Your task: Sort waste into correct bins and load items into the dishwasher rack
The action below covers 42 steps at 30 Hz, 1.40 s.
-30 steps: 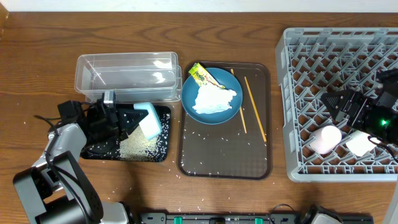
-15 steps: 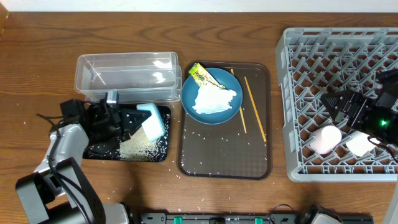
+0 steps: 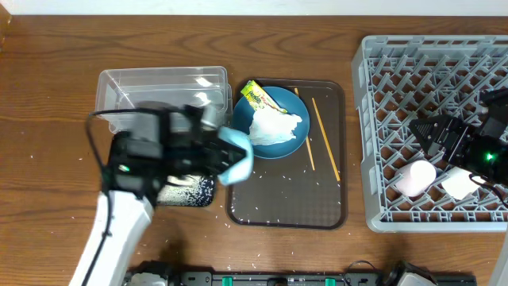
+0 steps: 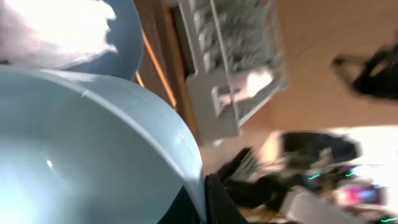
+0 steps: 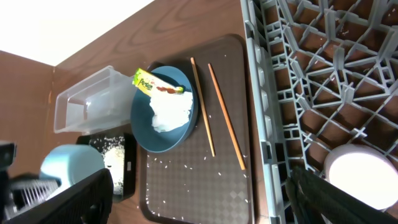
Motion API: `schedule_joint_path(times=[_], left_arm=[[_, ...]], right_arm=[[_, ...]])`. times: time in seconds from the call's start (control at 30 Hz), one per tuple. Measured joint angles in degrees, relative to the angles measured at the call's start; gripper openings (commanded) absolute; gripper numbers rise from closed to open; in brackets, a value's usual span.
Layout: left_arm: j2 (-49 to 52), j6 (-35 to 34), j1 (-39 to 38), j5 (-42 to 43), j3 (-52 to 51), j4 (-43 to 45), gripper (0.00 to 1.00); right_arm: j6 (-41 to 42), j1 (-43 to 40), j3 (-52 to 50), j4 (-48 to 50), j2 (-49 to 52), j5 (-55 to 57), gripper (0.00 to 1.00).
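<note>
Above the wooden desk (image 3: 48,95) the left fingers (image 4: 216,205) — blurred, seemingly clamped on the pale bowl (image 3: 238,156) — hold it at the brown tray (image 3: 286,199)'s left edge; right fingers (image 5: 336,199) gape over the rack (image 3: 366,119).

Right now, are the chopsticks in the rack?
No, both chopsticks lie on the brown tray beside the blue plate, outside the rack.

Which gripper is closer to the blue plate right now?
Left. The left gripper, holding a pale bowl, sits right beside the blue plate; the right gripper is far off over the dishwasher rack.
</note>
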Motion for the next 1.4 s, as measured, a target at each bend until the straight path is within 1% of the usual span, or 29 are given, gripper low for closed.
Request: schedule_joint_path(times=[0.1,0.27,0.33,0.43,0.63,0.67,0.73,0.8,0.83,0.9,1.0,1.07,1.13,1.23,1.4], left_arm=[[0.52,-3.23,-12.02,-11.37,0.04,0.31,0.06],[6.21,-6.67,-26.99,-25.03,0.02,3.28,0.06],[9.16,-7.56,-31.06,-28.46,0.02,4.35,0.06],[13.11,-7.93,-34.71,-32.46,0.15,4.37,0.06],[18.84,-8.13,-36.98,-36.39,1.77,6.97,0.07],[19.85,-8.15,-37.44,-36.89,2.01,7.61,0.09],[22.38,-8.04,-38.58,-37.51,2.36,8.85,0.17],[24.74,-8.35,-39.58,-37.86,2.43,9.55,0.36],[25.88,-8.28,-40.15,-38.07,2.43,9.51,0.42],[27.08,-8.63,-40.89,-38.32,2.56,8.52,0.48],[27.28,-8.96,-40.92,-38.58,5.84,2.89,0.52],[27.23,-8.66,-40.5,-38.66,10.67,-1.42,0.53],[26.88,-7.37,-39.76,-38.8,15.82,-3.58,0.55],[25.64,-5.16,-37.48,-40.92,21.16,-4.2,0.56],[25.62,-0.85,-30.18,-46.99,22.38,-1.62,0.59]], right_arm=[[0.0,0.0,0.0,-0.02,0.0,0.0,0.88],[0.0,0.02,0.0,-0.02,0.0,0.0,0.88],[0.0,0.02,0.0,-0.04,0.0,0.0,0.88],[0.0,0.02,0.0,-0.13,0.0,0.0,0.88],[0.0,0.02,0.0,-0.15,0.0,0.0,0.88],[0.0,0.02,0.0,-0.15,0.0,0.0,0.88],[0.0,0.02,0.0,-0.17,0.0,0.0,0.88],[0.0,0.02,0.0,-0.17,0.0,0.0,0.88],[0.0,0.02,0.0,-0.17,0.0,0.0,0.88],[0.0,0.04,0.0,-0.17,0.0,0.0,0.88],[0.0,0.11,0.0,-0.17,0.0,0.0,0.88],[0.0,0.11,0.0,-0.17,0.0,0.0,0.88],[0.0,0.11,0.0,-0.17,0.0,0.0,0.88],[0.0,0.11,-0.02,-0.17,0.0,0.02,0.88],[0.0,0.11,-0.02,-0.17,0.0,0.02,0.89]])
